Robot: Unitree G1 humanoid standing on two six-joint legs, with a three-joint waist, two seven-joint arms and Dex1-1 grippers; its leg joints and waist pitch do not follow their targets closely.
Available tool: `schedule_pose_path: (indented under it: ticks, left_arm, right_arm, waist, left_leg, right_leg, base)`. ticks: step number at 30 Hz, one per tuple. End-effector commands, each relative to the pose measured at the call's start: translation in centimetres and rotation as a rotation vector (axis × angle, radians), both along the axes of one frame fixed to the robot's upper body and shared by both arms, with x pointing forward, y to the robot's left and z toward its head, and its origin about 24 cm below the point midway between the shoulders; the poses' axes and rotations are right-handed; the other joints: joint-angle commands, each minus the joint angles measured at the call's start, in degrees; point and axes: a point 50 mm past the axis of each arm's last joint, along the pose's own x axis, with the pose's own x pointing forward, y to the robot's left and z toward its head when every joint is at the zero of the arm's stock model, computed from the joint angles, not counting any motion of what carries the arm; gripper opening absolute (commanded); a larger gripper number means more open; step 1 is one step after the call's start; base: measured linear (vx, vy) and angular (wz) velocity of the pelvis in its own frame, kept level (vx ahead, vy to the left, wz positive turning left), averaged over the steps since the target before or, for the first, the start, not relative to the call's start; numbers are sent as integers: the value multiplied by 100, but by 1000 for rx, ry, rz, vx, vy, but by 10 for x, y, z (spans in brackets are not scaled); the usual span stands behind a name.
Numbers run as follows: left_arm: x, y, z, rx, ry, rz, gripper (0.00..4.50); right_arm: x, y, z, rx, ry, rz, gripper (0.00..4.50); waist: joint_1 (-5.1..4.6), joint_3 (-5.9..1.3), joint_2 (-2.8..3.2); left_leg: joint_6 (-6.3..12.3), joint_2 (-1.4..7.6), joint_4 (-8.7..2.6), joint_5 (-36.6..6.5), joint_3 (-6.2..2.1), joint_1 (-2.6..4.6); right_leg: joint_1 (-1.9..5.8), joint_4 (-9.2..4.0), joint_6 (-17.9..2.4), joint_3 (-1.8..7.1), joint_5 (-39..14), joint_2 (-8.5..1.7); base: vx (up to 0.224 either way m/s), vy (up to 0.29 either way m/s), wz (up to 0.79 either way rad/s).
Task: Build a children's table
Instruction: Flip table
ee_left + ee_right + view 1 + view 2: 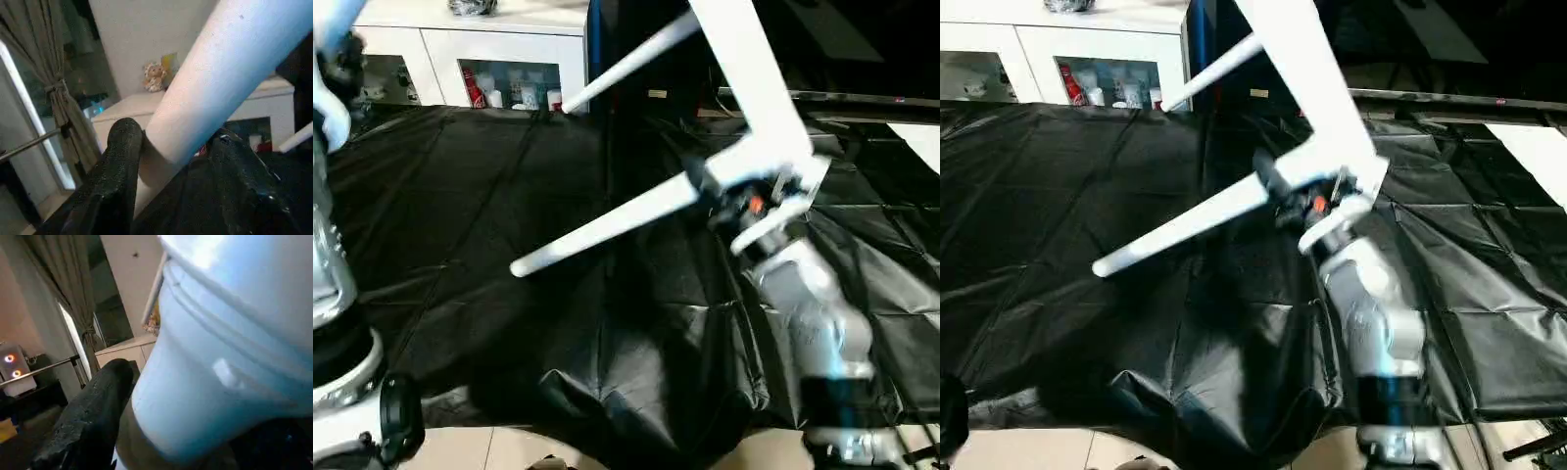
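Gripping the corner socket (195, 396) of the tabletop (744, 78), the right gripper (759, 201) holds the white slab tipped up on edge above the black cloth (460, 215), its black finger (93, 411) pressed against the socket's rounded wall. Two legs are already seated and stick out to the left: the near leg (607, 227) slopes down toward the cloth, the far leg (626, 64) points at the white cabinet (489, 59) along the far wall. On the far left the left gripper (166, 166) pinches a white tube (220, 83) between its fingers (120, 161); which leg that is cannot be told. The step in hand looks like steadying or turning the half-built table. To do it well, the right arm should keep its hold tight on the socket and move slowly, since the raised top is heavy and offset from the grip, and the left should follow its tube rather than pull against it, so no seated leg is levered loose.
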Motion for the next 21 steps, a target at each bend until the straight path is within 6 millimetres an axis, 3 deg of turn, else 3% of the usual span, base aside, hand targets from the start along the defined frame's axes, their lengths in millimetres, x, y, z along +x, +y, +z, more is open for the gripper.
schedule_pose_path:
  ticks: [1, 7, 8, 10, 12, 13, 17, 19, 21]
  left_arm:
    - [11, -5, -46, -117, 196, -55, 195]
    - [0, 3, -64, -136, 196, -34, 175]
    - [-5, 5, -71, -143, 210, -24, 172]
    - [-10, 8, -79, -151, 223, -5, 168]
    - [-16, 13, -92, -159, 246, 15, 161]
    - [-18, 14, -97, -157, 262, 19, 159]
    - [-24, 16, -114, -160, 306, 40, 154]
    - [-27, 17, -118, -160, 311, 54, 151]
    - [-31, 20, -123, -152, 324, 82, 150]
  right_arm:
    - [1, 4, 26, -38, -119, 26, 258]
    - [2, 6, 40, -97, -183, 46, 233]
    - [2, 6, 43, -122, -201, 54, 229]
    - [2, 6, 47, -139, -216, 57, 226]
    - [3, 8, 50, -150, -224, 57, 218]
    - [2, 9, 51, -160, -230, 62, 215]
    - [0, 15, 52, -184, -238, 86, 202]
    - [-1, 18, 51, -185, -235, 96, 198]
    - [-5, 24, 48, -192, -235, 120, 196]
  waist:
    - [-8, -246, -91]
    - [13, -237, -65]
    - [9, -237, -114]
    - [24, -234, -76]
    - [14, -234, -84]
    - [8, -238, -128]
    - [30, -238, -91]
    - [33, -247, -124]
    - [13, -222, -154]
  left_leg:
    - [135, 377, -410, -854, -156, 32]
    - [132, 401, -440, -991, -171, 55]
    - [135, 408, -438, -1024, -163, 69]
    - [97, 417, -447, -1116, -169, 85]
    - [17, 422, -475, -1241, -184, 83]
    - [-22, 428, -481, -1318, -184, 92]
    - [-201, 463, -513, -1501, -206, 151]
    - [-370, 495, -554, -1768, -232, 213]
    - [-475, 492, -584, -1919, -247, 194]
  right_leg:
    - [179, -527, -738, 357, -1235, -545]
    - [154, -550, -665, 353, -1390, -535]
    - [140, -556, -658, 351, -1402, -526]
    - [123, -562, -659, 360, -1444, -537]
    - [126, -568, -628, 362, -1417, -527]
    - [119, -573, -608, 366, -1370, -521]
    - [85, -555, -633, 365, -1006, -502]
    - [84, -554, -600, 341, -861, -483]
    - [98, -548, -580, 343, -783, -482]
  base:
    - [0, 0, 0]
    - [0, 0, 0]
    - [0, 0, 0]
    - [0, 0, 0]
    - [0, 0, 0]
    - [0, 0, 0]
    - [0, 0, 0]
    - [0, 0, 0]
    - [0, 0, 0]
